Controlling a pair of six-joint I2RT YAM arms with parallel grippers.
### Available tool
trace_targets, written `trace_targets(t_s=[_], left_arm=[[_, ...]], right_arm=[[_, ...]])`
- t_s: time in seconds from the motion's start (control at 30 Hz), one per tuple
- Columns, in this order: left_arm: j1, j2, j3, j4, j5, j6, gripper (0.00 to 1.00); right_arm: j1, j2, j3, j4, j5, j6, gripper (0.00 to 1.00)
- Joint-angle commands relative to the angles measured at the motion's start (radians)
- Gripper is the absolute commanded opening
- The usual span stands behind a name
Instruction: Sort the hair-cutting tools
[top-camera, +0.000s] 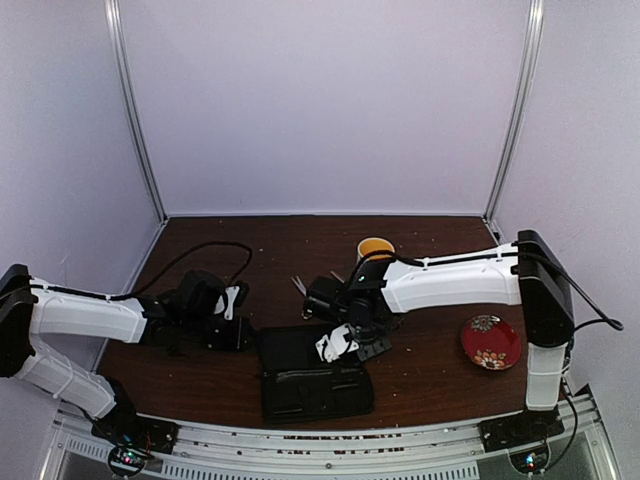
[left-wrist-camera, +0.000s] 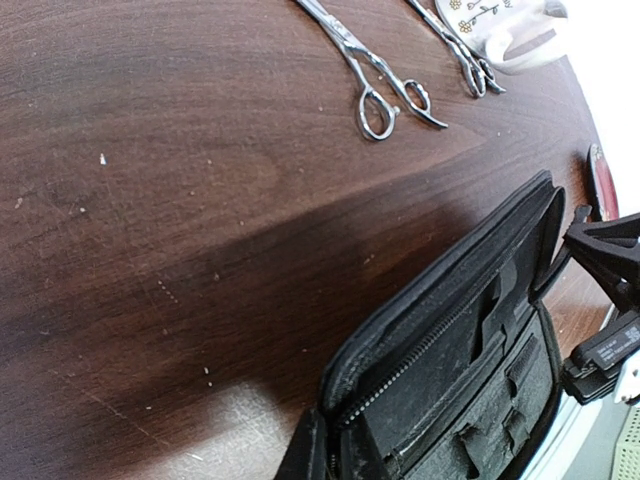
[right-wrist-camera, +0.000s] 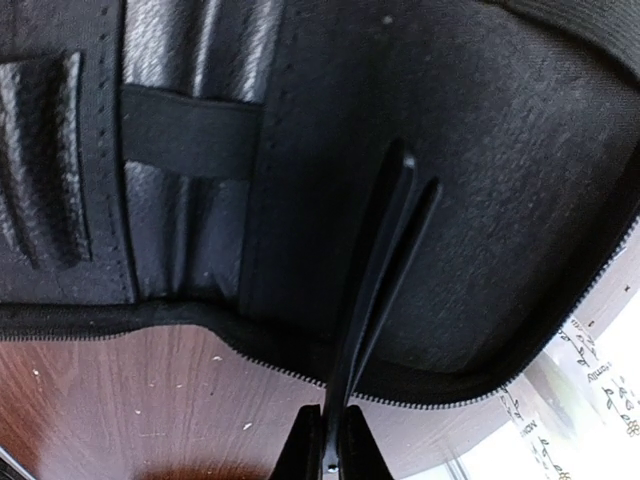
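A black case (top-camera: 315, 378) lies open at the front middle. My left gripper (top-camera: 245, 330) is shut on the case's left edge and also shows in the left wrist view (left-wrist-camera: 330, 458). My right gripper (top-camera: 345, 345) is shut on a thin black clip (right-wrist-camera: 385, 260) and holds it over the case's inner lining (right-wrist-camera: 500, 180). Two silver scissors (left-wrist-camera: 385, 90) (left-wrist-camera: 465, 50) lie on the table beyond the case, and show small in the top view (top-camera: 300, 285). The second clip is not visible.
A white patterned mug (top-camera: 375, 248) with a yellow inside stands behind the scissors. A red floral plate (top-camera: 490, 342) sits at the right. The case has elastic loops and pockets (right-wrist-camera: 185, 130). The brown table (left-wrist-camera: 180, 200) has scattered crumbs.
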Motion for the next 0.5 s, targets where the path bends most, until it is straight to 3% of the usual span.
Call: trace_targets(t_s=[0.0,0.47], left_arm=[[-0.006,-0.002,0.005,0.038,-0.001,-0.006,0.0],[-0.006,0.003,0.018,0.029,0.016,-0.008,0.0]], right_arm=[[0.012,0.037,0.053,-0.042,0.049,0.035,0.0],[0.043,0.14,0.164,-0.119,0.079,0.083,0.0]])
